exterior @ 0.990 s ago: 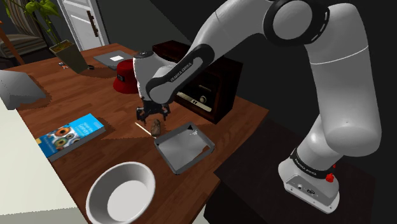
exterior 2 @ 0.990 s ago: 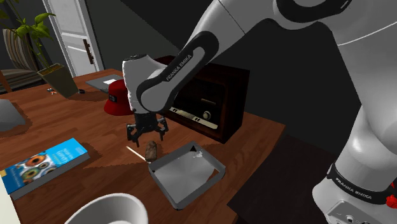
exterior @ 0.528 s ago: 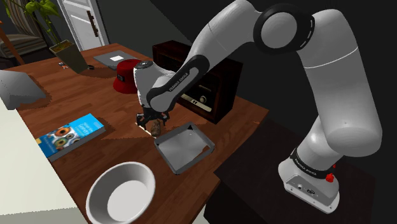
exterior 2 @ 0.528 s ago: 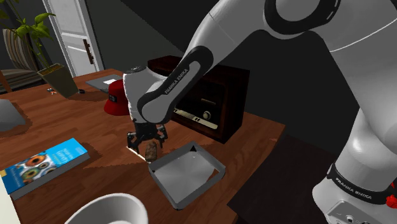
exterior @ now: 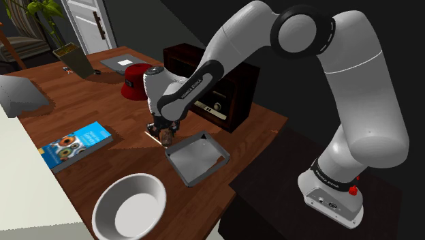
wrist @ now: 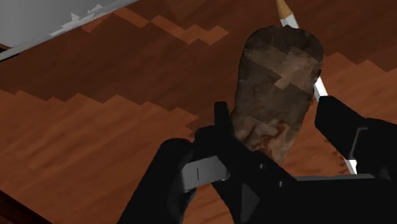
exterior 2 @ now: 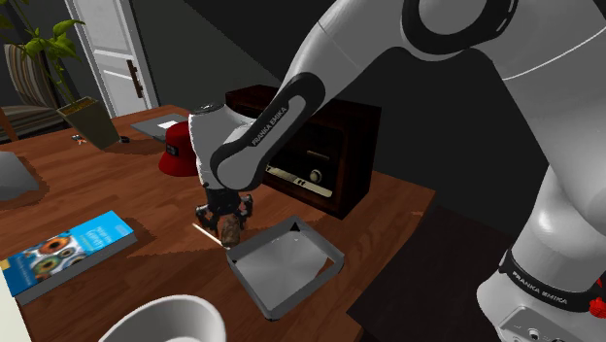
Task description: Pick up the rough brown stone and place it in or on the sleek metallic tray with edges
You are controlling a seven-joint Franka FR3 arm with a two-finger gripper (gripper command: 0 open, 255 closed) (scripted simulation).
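Observation:
A rough brown stone [exterior: 165, 138] [exterior 2: 231, 230] [wrist: 277, 83] lies on the wooden table just off the far corner of the grey metal tray [exterior: 196, 161] [exterior 2: 287, 262], whose rim [wrist: 38, 28] also appears in the wrist view. My black gripper [exterior: 164, 133] [exterior 2: 228, 220] [wrist: 275, 118] has come straight down over the stone. Its fingers are shut on the stone, one on each side. The stone still rests on the table. The tray holds nothing.
A thin white stick [wrist: 286, 11] lies beside the stone. A dark radio cabinet [exterior: 218, 95] stands close behind the gripper and a red cap [exterior: 136, 80] beyond it. A blue book [exterior: 75, 145] and a white bowl [exterior: 129, 208] sit toward the near edge.
The gripper has dropped from above the stone down around it, and its fingers have closed from wide apart onto the stone. The stone has not moved.

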